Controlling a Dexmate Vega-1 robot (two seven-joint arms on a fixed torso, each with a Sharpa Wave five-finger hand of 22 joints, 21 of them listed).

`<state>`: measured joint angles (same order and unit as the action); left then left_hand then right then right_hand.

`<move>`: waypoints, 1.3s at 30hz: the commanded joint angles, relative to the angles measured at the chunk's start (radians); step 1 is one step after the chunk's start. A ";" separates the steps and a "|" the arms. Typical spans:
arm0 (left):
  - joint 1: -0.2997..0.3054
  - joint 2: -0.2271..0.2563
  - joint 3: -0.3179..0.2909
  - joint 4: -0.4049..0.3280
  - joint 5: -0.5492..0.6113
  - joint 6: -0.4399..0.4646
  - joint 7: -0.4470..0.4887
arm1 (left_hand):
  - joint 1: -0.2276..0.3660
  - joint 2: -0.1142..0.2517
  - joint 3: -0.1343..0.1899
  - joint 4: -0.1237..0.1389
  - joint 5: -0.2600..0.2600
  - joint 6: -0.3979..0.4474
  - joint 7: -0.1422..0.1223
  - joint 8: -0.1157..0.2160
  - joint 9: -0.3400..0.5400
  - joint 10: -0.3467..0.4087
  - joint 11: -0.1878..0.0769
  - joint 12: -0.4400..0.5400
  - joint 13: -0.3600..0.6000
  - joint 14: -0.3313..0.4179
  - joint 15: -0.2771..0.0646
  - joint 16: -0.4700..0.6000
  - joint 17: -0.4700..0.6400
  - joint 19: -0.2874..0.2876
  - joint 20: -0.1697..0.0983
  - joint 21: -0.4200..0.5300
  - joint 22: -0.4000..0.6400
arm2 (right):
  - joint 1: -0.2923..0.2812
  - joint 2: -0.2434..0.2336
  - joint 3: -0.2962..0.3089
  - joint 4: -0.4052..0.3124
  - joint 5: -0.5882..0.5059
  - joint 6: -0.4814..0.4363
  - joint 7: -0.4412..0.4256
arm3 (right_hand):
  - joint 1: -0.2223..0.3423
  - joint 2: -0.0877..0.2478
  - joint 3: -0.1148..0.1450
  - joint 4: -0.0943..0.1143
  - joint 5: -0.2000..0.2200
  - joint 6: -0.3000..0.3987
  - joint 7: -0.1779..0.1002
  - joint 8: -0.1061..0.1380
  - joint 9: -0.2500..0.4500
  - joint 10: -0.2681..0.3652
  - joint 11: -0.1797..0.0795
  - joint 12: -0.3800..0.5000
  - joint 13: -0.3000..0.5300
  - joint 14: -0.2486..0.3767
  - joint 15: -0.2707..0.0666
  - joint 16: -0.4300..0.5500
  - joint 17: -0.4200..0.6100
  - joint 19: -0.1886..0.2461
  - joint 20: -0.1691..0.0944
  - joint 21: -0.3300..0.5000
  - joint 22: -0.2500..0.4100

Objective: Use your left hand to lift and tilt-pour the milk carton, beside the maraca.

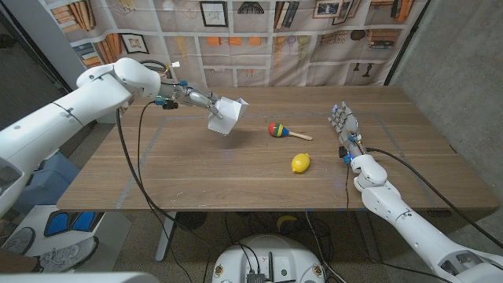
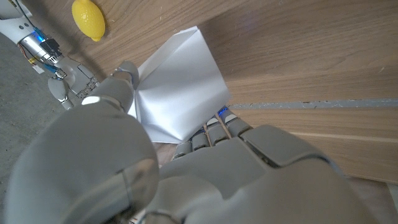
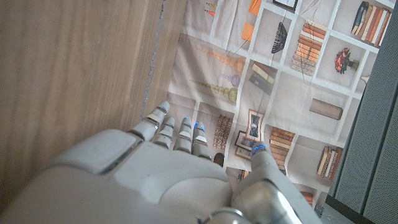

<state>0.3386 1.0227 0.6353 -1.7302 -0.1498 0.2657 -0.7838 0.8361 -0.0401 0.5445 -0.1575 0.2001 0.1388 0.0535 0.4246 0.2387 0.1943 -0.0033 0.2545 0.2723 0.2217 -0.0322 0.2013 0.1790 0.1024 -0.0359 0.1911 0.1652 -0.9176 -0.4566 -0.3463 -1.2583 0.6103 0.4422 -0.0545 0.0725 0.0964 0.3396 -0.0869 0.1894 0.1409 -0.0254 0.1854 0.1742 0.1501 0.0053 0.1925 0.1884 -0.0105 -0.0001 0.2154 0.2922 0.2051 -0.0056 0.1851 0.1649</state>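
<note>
Currently, head view: left hand [image 1: 198, 100] grips the milk carton [image 1: 226, 115] off the table, long axis tilted, top leaning toward the maraca [image 1: 278, 130]; right hand [image 1: 344, 126] well beyond the maraca. Left wrist view: fingers [image 2: 214, 129] wrap the carton. Right wrist view: right hand spread, empty.

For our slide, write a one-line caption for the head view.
Left hand holds the white carton tilted above the table, beside the maraca and lemon.
</note>
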 commanded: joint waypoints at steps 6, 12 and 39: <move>-0.114 0.004 0.082 -0.100 0.245 0.060 -0.134 | 0.001 0.014 -0.005 -0.002 0.008 -0.009 0.001 0.007 0.001 -0.001 0.001 -0.001 0.003 0.002 0.005 -0.001 0.004 0.009 -0.010 0.000 0.005 | 0.003 0.003 0.002 0.015 0.017 0.006 0.020 | 0.004 0.020 0.002 -0.004 0.007 0.009 0.004 0.003 0.002 0.008 -0.003 0.003 0.001 0.003 -0.001 0.006 0.002 0.012 0.003 0.004 0.003; -0.134 -0.005 0.094 -0.119 0.300 0.065 -0.179 | 0.001 0.016 -0.007 -0.003 0.008 -0.011 0.001 0.008 0.001 -0.001 0.000 -0.002 0.004 0.001 0.005 -0.001 0.004 0.012 -0.011 0.001 0.005 | -0.004 0.000 0.005 0.010 0.022 0.007 0.023 | 0.003 0.021 0.002 -0.004 0.007 0.010 0.004 0.003 0.002 0.008 -0.003 0.003 0.001 0.003 0.003 0.006 0.001 0.012 0.007 0.003 0.003; -0.275 -0.111 0.183 -0.061 0.569 -0.066 -0.378 | -0.001 0.018 -0.022 -0.007 0.010 -0.018 -0.002 0.010 0.000 -0.006 -0.002 -0.007 0.008 0.001 0.003 -0.002 0.004 0.019 -0.011 0.002 0.005 | -0.011 0.017 0.012 0.033 0.047 0.028 0.044 | 0.002 0.022 0.002 -0.004 0.007 0.020 0.006 0.005 0.002 0.012 -0.003 0.004 0.002 0.006 0.012 0.008 -0.001 0.017 0.014 0.005 0.003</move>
<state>0.1230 0.9642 0.7803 -1.8305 0.3270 0.2732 -1.0883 0.8346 -0.0312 0.5284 -0.1660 0.2048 0.1241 0.0500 0.4295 0.2351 0.1907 -0.0071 0.2545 0.2766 0.2216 -0.0322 0.2013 0.1789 0.1132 -0.0358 0.1911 0.1651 -0.9263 -0.4478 -0.3378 -1.2379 0.6455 0.4601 -0.0203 0.0725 0.0964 0.3396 -0.0869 0.1894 0.1518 -0.0217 0.1854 0.1742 0.1538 0.0015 0.1925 0.1884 -0.0072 0.0038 0.2154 0.2876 0.2161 0.0055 0.1850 0.1649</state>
